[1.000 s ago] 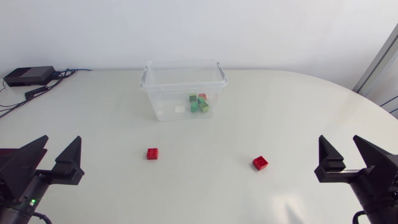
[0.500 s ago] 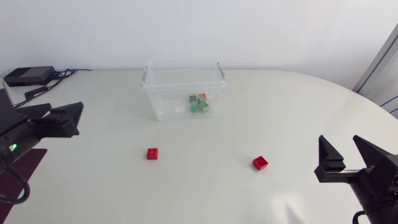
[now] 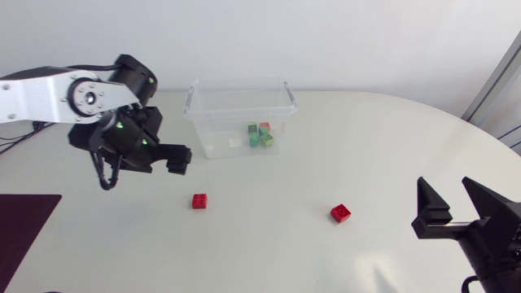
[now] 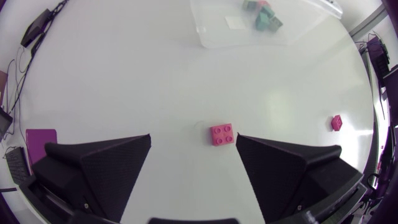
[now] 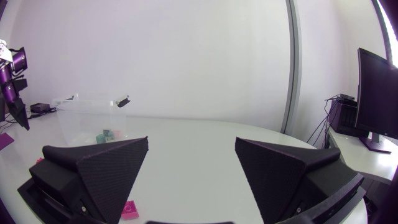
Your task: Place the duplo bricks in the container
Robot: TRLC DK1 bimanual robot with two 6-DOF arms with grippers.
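Red brick (image 4: 222,134) lies just ahead of your left gripper (image 4: 193,138), jaws released; second brick (image 3: 341,213) sits near your right gripper (image 3: 444,184), likewise released. Container (image 3: 240,114) stands beyond both.

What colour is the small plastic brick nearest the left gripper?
The brick is red; head view shows best.

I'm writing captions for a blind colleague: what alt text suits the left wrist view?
The open left end effector hangs above a white table, a red brick lying untouched just ahead, between its two black fingers. Farther ahead stands a clear container holding green bricks; a second red brick lies off to one side.
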